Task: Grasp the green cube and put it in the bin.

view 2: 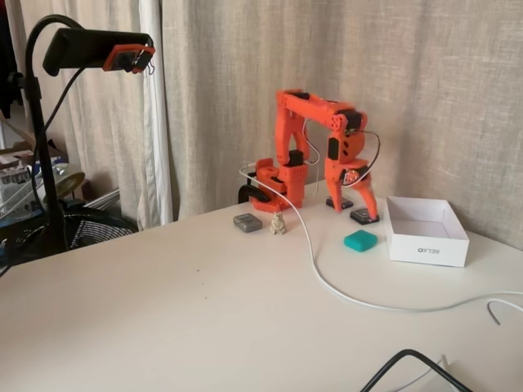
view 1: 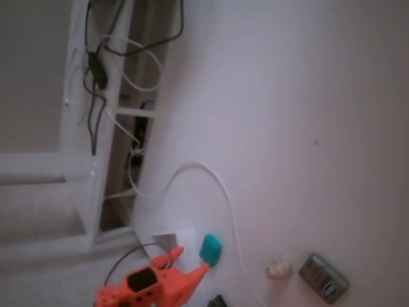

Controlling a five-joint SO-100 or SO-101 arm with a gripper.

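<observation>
Leftmost in a fixed view, a black camera stand (view 2: 45, 155) rises beside the pale table (view 2: 163, 318), with curtains (view 2: 221, 90) hanging behind. Further right on the table lie the grey metallic object (view 2: 248, 222) and, just beside it, the cream lump (view 2: 279, 224), both near the orange base of the arm (view 2: 315, 155). A white cable (view 2: 327, 282) runs from the base across the table toward the right edge. The arm folds over and downward, so that the gripper (view 2: 365, 208) points at the table just behind the green cube (view 2: 360, 240); its fingers are spread, and nothing is seen between them. The green cube rests on the table, free of the gripper, just left of the bin (view 2: 426, 242), which stands open-topped and apart from it.

Seen from the other fixed view, which is blurred, the gripper (view 1: 192, 278) enters at the bottom with its orange tip close to the green cube (view 1: 210, 249); right of these lie the cream lump (view 1: 278, 267) and the grey metallic object (view 1: 324, 277).
</observation>
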